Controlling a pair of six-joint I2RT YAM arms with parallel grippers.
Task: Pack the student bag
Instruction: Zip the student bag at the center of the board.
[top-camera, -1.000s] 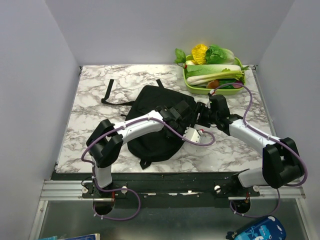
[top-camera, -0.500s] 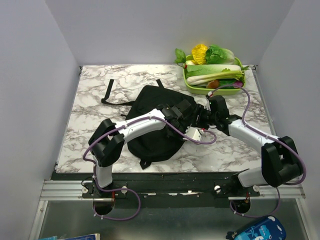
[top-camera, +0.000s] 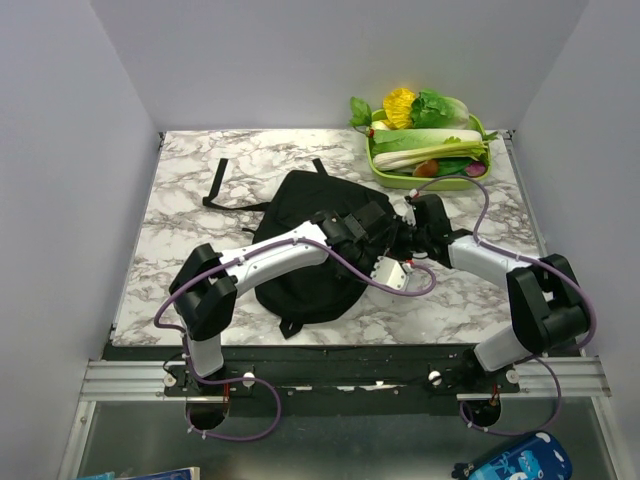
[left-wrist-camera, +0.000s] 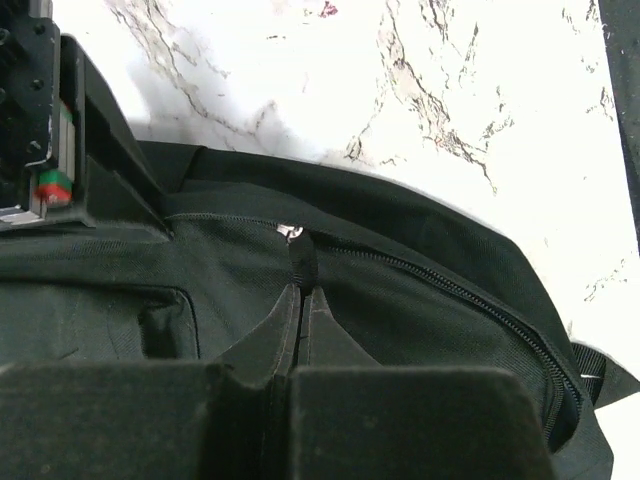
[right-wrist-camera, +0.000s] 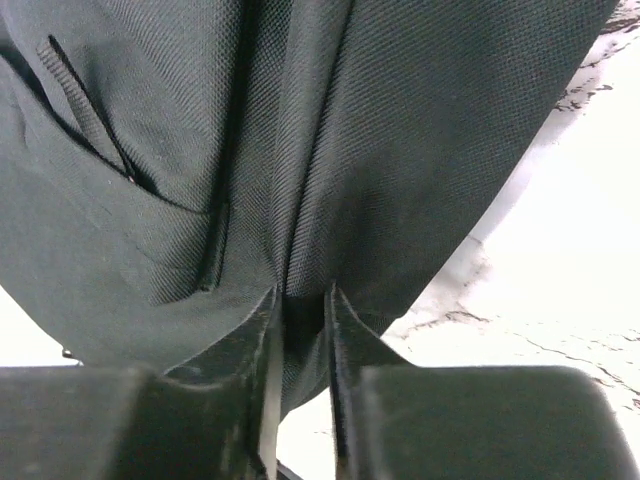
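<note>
The right arm has swung in closer, and the right tool (right-wrist-camera: 299, 300) now pinches a fold of the black backpack (top-camera: 300, 195) lying mid-bench (top-camera: 190, 165). The left tool (left-wrist-camera: 298, 292) is clenched on the zip pull (left-wrist-camera: 300, 258). A green tray (top-camera: 376, 165) of vegetables (top-camera: 430, 140) sits far right.

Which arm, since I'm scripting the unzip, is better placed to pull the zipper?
Left. The left gripper is shut on the zipper pull of the student bag; the right gripper only pinches a fold of bag fabric, suited to bracing.
</note>
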